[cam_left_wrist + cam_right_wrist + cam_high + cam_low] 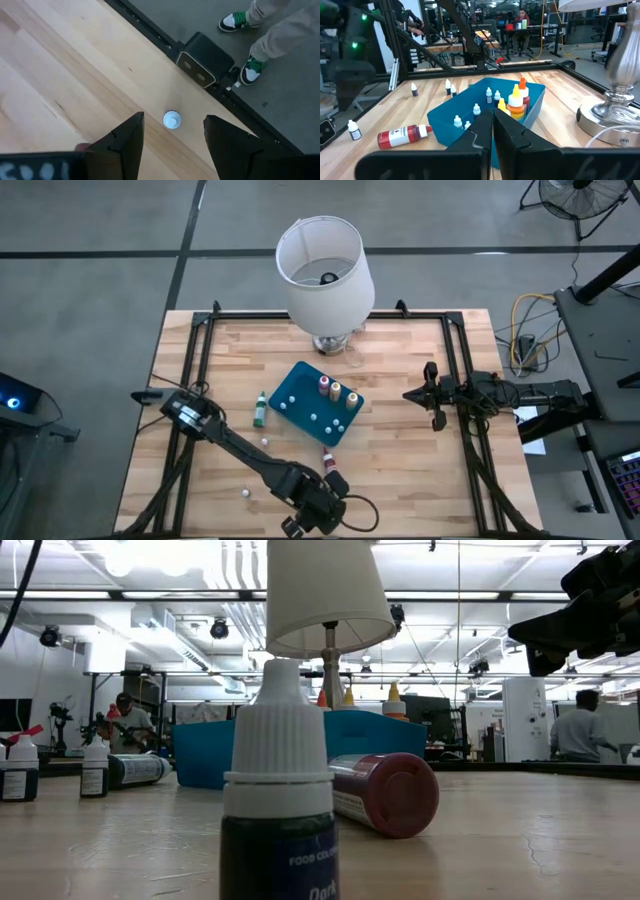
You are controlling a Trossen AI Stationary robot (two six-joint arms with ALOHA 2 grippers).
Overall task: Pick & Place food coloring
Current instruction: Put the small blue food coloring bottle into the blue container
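Observation:
The teal tray (300, 392) sits mid-table and holds three taller bottles (336, 390) and several small white-capped ones (457, 120). A red bottle (327, 458) lies on its side near the tray's near edge. A green bottle (260, 410) lies left of the tray. My left gripper (315, 512) hovers open at the table's near edge. Its fingers (127, 142) are still well above a small upright dark bottle with a white cap (171, 120), which fills the low view (278, 830). My right gripper (493, 131) is shut, right of the tray.
A white-shaded lamp (325, 275) stands at the far edge behind the tray. Small loose bottles stand on the left part of the table (243, 492) (20, 775). A black camera box (205, 65) sits at the near edge. A person's shoes (252, 67) show beyond it.

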